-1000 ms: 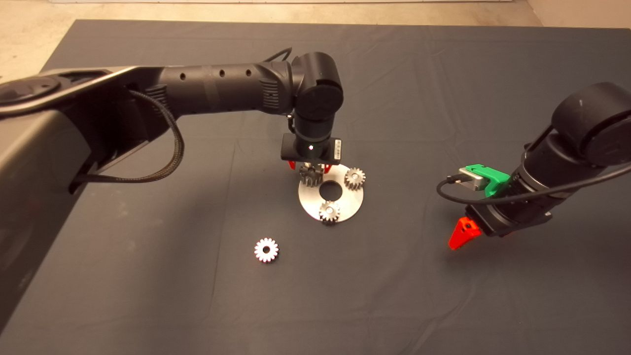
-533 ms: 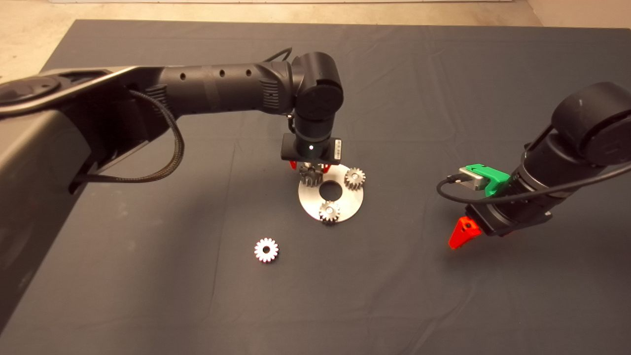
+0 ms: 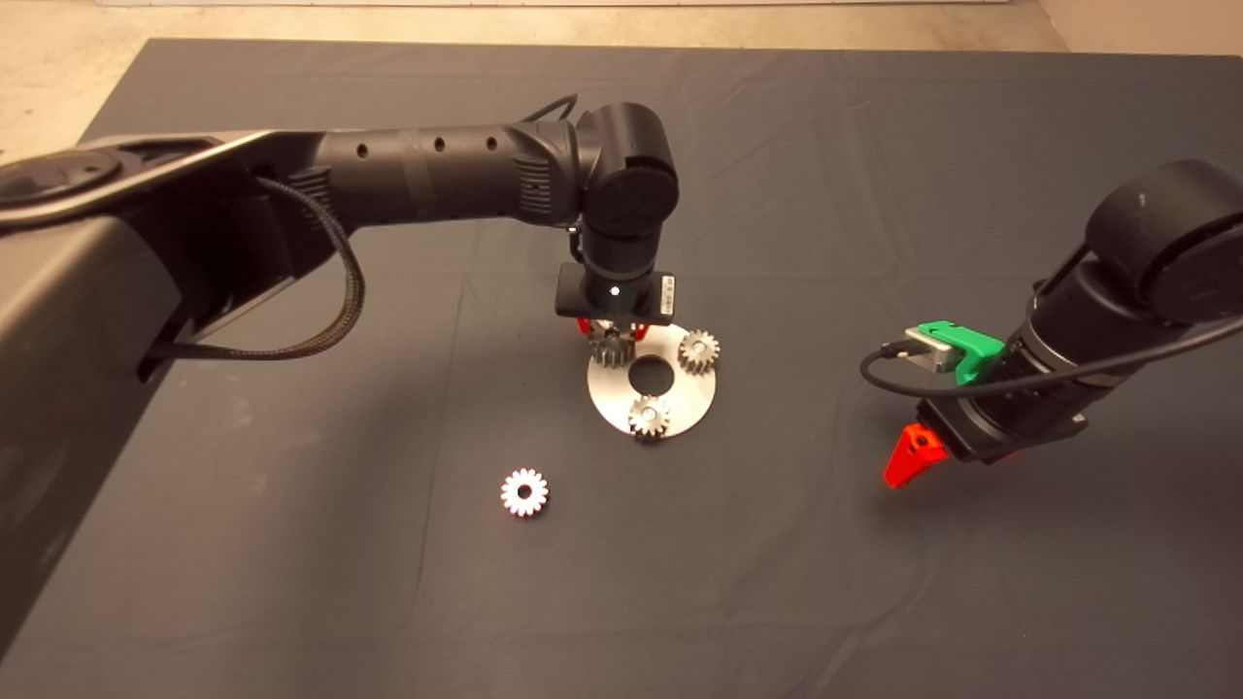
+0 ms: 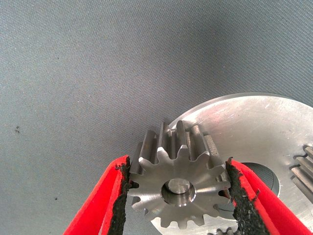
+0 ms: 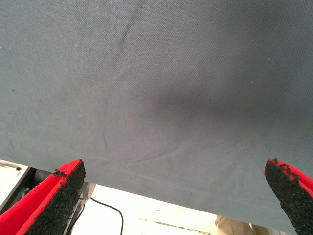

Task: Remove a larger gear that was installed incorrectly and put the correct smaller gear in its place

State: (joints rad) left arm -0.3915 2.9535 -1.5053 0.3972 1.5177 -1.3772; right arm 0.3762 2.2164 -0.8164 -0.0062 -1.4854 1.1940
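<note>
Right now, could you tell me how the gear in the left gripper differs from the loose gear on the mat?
The larger gear sits on the round plate, dull grey, chunky-toothed; the smaller gear lies flat on the mat, bright, finer-toothed. The left gripper grips the former; nothing touches the latter. Both are metal spur gears.

Hidden in the head view under the left arm's wrist: most of the left gripper and the top of the larger gear. Cut off at the left wrist view's edge: the round plate. Possibly a pin in the gear's centre hole.
</note>
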